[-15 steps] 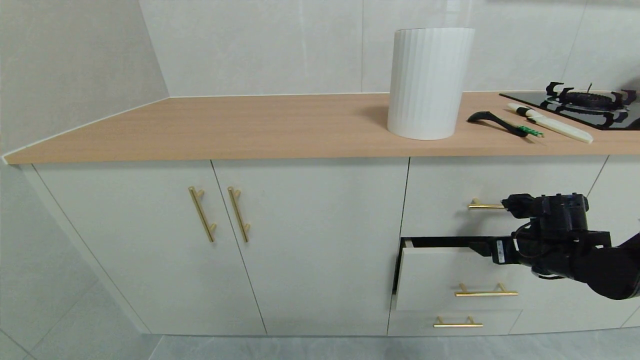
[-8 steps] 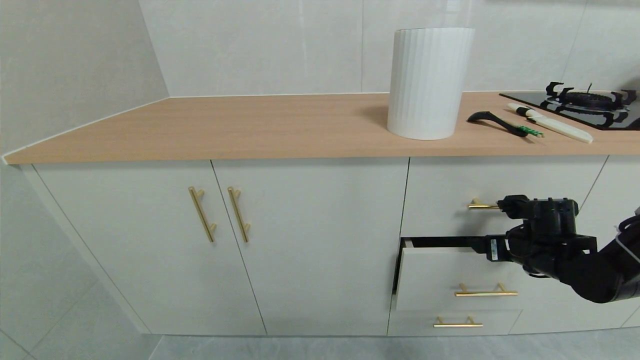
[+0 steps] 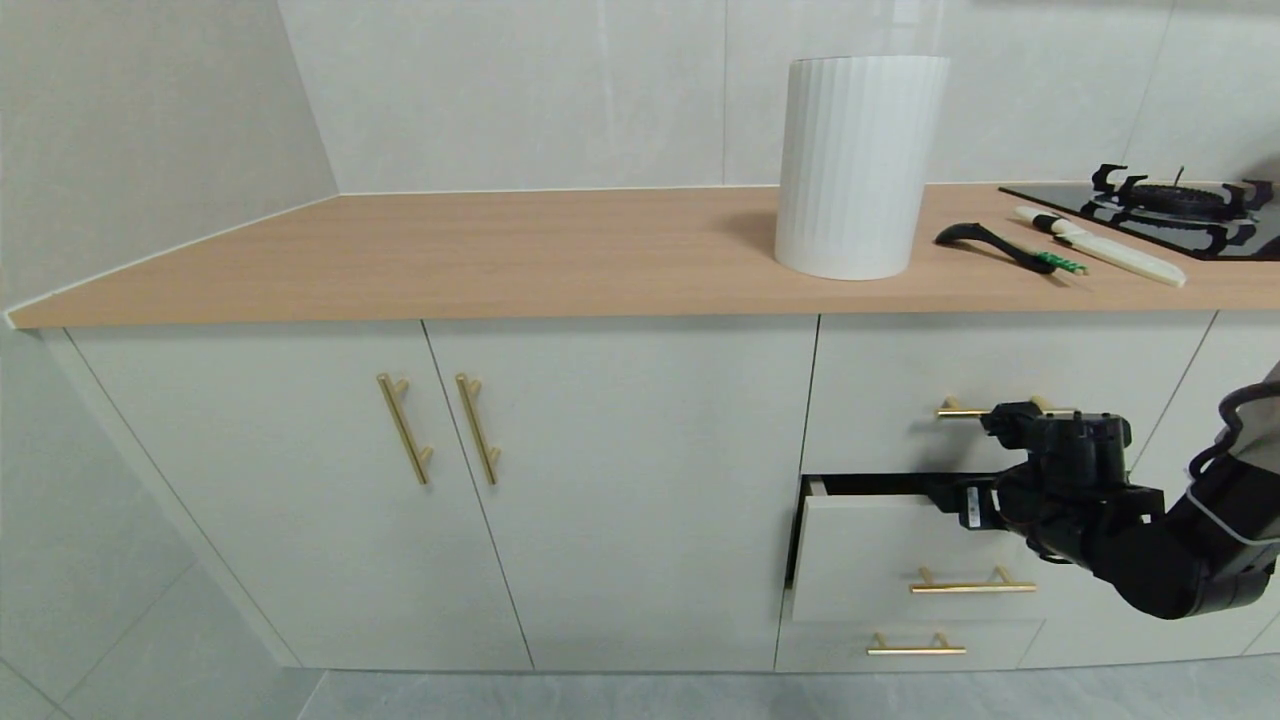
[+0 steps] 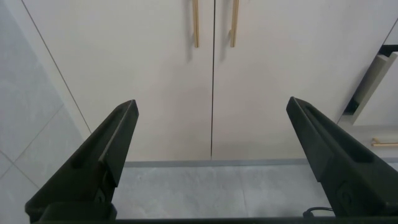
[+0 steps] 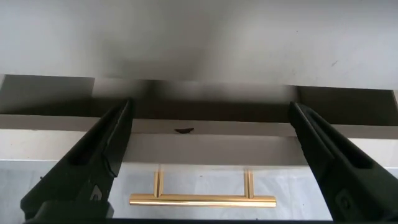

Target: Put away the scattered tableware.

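On the wooden counter lie a black spoon with a green handle (image 3: 1005,248) and a white knife (image 3: 1100,255), to the right of a tall white ribbed container (image 3: 855,165). Below them the middle drawer (image 3: 880,550) stands slightly pulled out, with a dark gap above its front. My right gripper (image 3: 950,492) is open at the top edge of that drawer front. In the right wrist view my right gripper (image 5: 210,106) frames the gap, with the drawer's gold handle (image 5: 202,200) beneath. My left gripper (image 4: 211,104) is open and holds nothing, low before the cabinet doors (image 4: 211,74).
A black gas hob (image 3: 1170,205) sits at the counter's far right. The top drawer handle (image 3: 965,410) is just above my right gripper, and a bottom drawer handle (image 3: 915,648) is below. Two gold door handles (image 3: 440,428) are on the left cabinet. Grey tile floor (image 4: 186,186) lies beneath.
My right arm has moved left, bringing its gripper closer to the open drawer's top edge. The drawer and the things on the counter have not moved.
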`<state>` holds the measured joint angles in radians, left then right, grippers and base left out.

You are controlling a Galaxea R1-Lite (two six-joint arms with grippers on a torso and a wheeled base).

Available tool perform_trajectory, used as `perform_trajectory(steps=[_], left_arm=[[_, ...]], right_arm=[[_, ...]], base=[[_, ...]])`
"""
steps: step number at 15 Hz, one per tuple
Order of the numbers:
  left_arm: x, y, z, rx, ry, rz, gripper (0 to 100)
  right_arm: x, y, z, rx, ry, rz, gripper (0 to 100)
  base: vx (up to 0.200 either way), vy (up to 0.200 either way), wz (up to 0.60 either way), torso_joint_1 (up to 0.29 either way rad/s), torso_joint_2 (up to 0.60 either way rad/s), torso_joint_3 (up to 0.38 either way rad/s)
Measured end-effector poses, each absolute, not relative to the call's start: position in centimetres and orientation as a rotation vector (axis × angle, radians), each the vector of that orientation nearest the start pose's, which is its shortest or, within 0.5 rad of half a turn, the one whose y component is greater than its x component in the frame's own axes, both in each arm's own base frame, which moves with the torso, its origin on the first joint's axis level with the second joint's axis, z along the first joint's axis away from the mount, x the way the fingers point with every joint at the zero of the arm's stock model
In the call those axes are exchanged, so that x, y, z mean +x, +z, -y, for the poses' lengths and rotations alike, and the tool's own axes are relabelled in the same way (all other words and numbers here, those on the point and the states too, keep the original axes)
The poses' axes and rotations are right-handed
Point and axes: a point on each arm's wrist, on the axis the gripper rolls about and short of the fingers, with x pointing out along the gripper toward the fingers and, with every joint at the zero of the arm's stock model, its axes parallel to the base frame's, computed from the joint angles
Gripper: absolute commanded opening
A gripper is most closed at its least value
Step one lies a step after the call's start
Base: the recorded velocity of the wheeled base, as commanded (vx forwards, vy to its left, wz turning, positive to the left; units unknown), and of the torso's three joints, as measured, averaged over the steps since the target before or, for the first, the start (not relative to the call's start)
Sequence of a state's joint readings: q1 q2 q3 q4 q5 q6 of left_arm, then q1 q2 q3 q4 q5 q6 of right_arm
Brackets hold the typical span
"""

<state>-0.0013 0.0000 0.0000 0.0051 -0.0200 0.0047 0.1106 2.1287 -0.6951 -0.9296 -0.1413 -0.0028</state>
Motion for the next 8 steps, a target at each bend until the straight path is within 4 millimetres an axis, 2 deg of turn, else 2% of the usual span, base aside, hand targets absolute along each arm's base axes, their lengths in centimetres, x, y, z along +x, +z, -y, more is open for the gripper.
perform_trajectory(steps=[5,8], left_arm=[[-2.3,7.5,0.0,0.004,-0.023,-0.005,100],[-2.3,7.5,0.0,0.005,-0.023,-0.005,100]], right_arm=[[33.8,4.3,-3.5,-0.074,-0.026,-0.517,100],[32.5,4.7,-3.5,-0.078,-0.022,-0.533,100]], base=[[0.0,0.0,0.0,0.0,0.0,0.0],[0.0,0.0,0.0,0.0,0.0,0.0]])
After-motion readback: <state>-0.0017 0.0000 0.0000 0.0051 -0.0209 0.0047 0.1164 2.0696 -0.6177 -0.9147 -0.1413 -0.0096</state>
